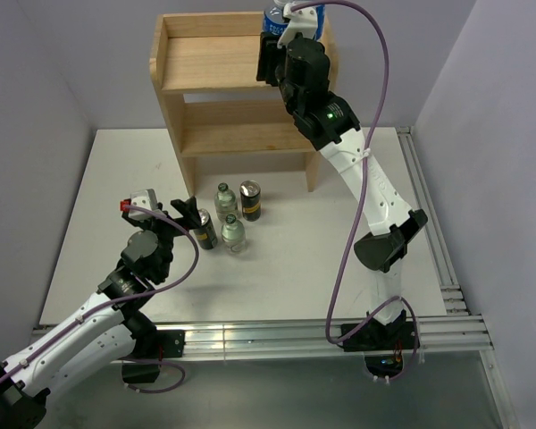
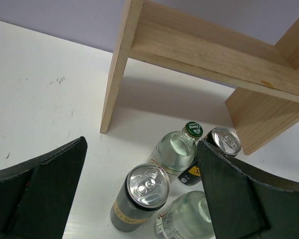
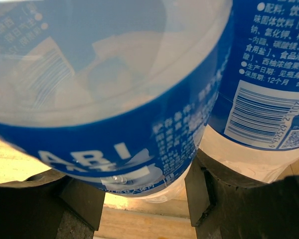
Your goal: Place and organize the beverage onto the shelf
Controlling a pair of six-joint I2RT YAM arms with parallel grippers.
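Vertically stands bottle (image 3: 114, 99); right gripper (image 3: 139, 196) clasps it

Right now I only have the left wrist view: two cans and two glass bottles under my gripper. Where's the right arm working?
Observer: The right gripper is at the right end of the shelf's top tier, closed on a blue-labelled bottle.
Operator: And the other blue one?
Observer: The second blue-labelled bottle stands close beside it, to its right in the right wrist view.
Operator: Anything on the tier below yet?
Observer: From the top view, the lower tier shows no drinks wherever the right arm doesn't hide it.
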